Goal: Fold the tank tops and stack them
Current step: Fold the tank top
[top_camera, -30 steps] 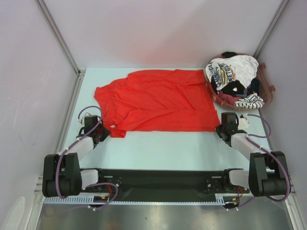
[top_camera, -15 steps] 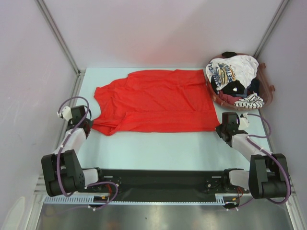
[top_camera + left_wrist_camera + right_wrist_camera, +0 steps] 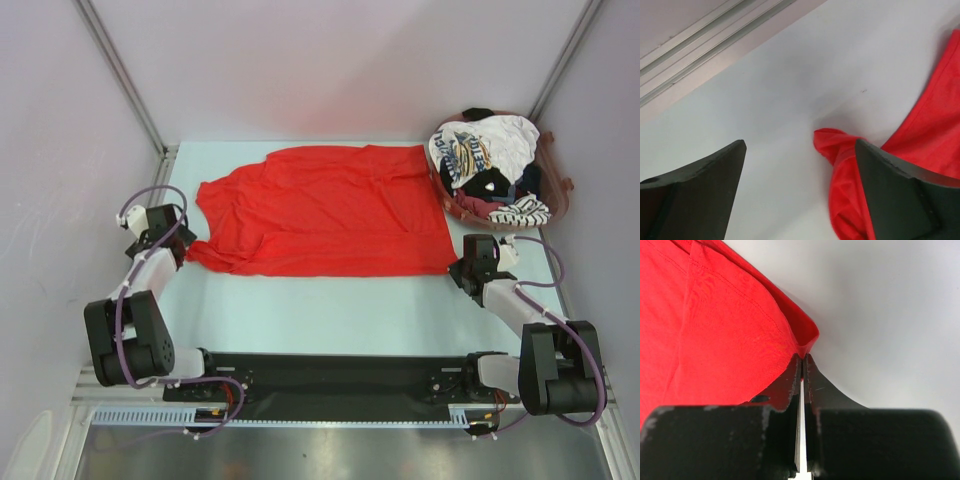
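Tabletop shows wide along its near edge; right gripper pinches the red tank top by its right corner, left gripper spread beside the left.

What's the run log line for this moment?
left pincer: open, empty | right pincer: shut on red tank top corner | other tank tops: heaped in basket

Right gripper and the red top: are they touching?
Touching. The right wrist view shows the right gripper shut, its fingertips pinching the corner of the red top.
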Available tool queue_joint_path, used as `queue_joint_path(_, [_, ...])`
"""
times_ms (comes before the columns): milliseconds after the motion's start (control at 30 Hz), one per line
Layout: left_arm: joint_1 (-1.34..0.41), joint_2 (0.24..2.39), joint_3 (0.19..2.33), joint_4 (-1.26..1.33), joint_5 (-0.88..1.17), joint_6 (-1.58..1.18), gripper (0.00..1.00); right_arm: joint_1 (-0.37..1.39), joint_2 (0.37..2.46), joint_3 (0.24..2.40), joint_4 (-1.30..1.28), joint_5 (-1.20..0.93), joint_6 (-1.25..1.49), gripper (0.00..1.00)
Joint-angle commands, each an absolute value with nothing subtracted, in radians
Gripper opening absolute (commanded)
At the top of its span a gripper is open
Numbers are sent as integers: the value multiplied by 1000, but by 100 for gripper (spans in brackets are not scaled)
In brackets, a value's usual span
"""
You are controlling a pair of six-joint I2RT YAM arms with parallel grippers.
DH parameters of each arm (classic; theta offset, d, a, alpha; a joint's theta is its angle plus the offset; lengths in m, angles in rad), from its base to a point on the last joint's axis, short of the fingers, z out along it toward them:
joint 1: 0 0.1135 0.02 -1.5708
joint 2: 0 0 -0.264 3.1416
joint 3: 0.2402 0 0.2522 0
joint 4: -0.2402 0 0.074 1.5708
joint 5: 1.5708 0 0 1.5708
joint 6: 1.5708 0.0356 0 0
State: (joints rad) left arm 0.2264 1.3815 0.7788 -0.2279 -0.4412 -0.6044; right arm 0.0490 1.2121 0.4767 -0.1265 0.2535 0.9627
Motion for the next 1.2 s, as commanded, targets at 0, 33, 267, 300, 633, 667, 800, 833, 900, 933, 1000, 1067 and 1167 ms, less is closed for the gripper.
queue_joint_path(0, [222,1304,741,-236,-495,-607,100,44,1206,472,-126,267,940,0])
queue_joint_path(33, [222,1305,735,-235,-502,-606,100,44,1207,474,-124,264,937,0])
queue_joint_path(267, [227,1307,698,-215,-396,-623,100,44,1213,472,-121,265,931,0])
queue_joint_path(300, [212,1287,678,-200,-364,-623,98,44,1219,474,-121,267,928,0])
queue_joint_path(633, [138,1087,489,-43,-138,-664,96,41,1224,474,-112,264,925,0])
queue_joint_path(667, [140,1101,503,-57,-149,-657,96,41,1226,474,-109,261,925,0])
queue_joint_path(800, [150,1210,564,-57,-189,-643,84,41,1223,472,-109,256,928,0])
queue_joint_path(833, [155,1225,569,-45,-186,-643,76,41,1221,472,-109,256,927,0])
queue_joint_path(900, [178,1274,586,-23,-184,-643,61,41,1220,471,-110,253,928,0])
queue_joint_path(933, [187,1290,592,-21,-187,-643,59,43,1220,471,-112,250,928,0])
queue_joint_path(1000, [207,1330,606,-12,-199,-644,57,40,1213,471,-114,250,927,0])
queue_joint_path(1067, [222,1360,626,-5,-195,-640,53,41,1210,469,-115,253,923,0])
queue_joint_path(1167, [238,1428,666,21,-163,-630,41,38,1203,463,-115,253,920,0])
